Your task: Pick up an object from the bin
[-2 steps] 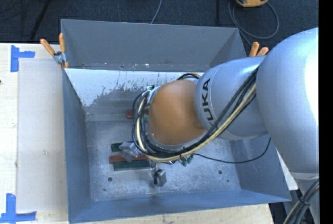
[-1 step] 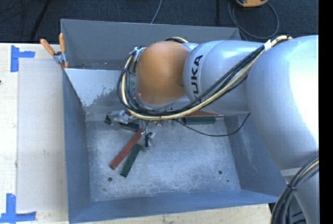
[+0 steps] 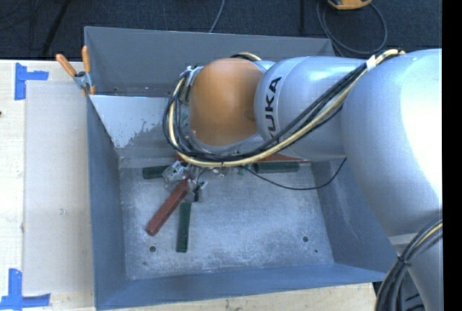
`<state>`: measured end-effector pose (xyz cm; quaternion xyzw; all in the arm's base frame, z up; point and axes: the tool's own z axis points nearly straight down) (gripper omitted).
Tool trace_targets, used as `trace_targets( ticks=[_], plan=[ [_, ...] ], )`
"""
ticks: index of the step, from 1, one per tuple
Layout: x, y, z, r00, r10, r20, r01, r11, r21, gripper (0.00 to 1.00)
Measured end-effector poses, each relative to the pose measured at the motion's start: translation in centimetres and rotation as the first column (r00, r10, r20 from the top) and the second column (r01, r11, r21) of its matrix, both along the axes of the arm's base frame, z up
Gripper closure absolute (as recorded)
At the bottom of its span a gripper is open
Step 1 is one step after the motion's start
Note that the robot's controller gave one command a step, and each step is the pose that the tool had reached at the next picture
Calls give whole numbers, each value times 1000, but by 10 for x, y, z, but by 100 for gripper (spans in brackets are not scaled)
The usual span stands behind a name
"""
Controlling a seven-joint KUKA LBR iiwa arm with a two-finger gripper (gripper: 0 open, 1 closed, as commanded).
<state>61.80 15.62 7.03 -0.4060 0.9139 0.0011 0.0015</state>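
My gripper (image 3: 183,177) is low in the bin's back-left part, under the orange wrist cover. A red-brown flat stick (image 3: 165,209) lies slanted on the floor. Its upper end reaches right up to the gripper and its lower end points to the front left. A dark green stick (image 3: 183,227) lies almost upright in the picture just right of it, with its top end under the gripper. Left of the gripper, the end of another dark green stick (image 3: 153,172) shows along the back of the floor.
A further dark green stick (image 3: 277,167) lies along the back wall's foot to the right, with a reddish piece (image 3: 291,157) just behind it. The arm and its cables cover the bin's right and back. The sloping left wall stands close to the gripper.
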Motion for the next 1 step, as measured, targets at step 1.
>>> trace_targets(
  ticks=[1],
  plan=[
    [-2, -2, 171, 1000, 29, 9, -29, 1000, 0, 100]
  ],
)
